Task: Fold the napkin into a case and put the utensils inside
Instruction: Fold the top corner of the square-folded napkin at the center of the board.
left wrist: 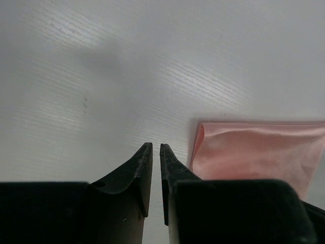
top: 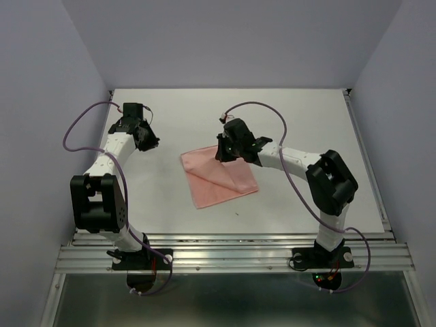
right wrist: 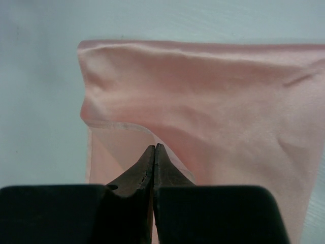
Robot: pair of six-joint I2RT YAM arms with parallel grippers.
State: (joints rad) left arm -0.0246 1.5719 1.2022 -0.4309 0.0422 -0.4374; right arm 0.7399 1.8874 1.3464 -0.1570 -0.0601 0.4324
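Note:
The salmon-pink napkin [top: 219, 178] lies in the middle of the white table, partly doubled over with a diagonal crease. My right gripper [top: 221, 152] is above its far half. In the right wrist view the jaws [right wrist: 154, 147] are pressed together with nothing between them, near the hem of the top layer of the napkin [right wrist: 218, 96], which bulges up over the layer below. My left gripper [top: 150, 141] hovers over bare table to the left of the cloth. Its jaws [left wrist: 156, 146] stand a narrow slit apart with nothing between them, and the napkin [left wrist: 254, 152] is just to their right. No utensils are in view.
White table [top: 300, 122] enclosed by pale walls on the left, back and right. An aluminium rail [top: 231, 255] runs along the near edge by the arm bases. Purple cables [top: 75, 129] loop off both arms.

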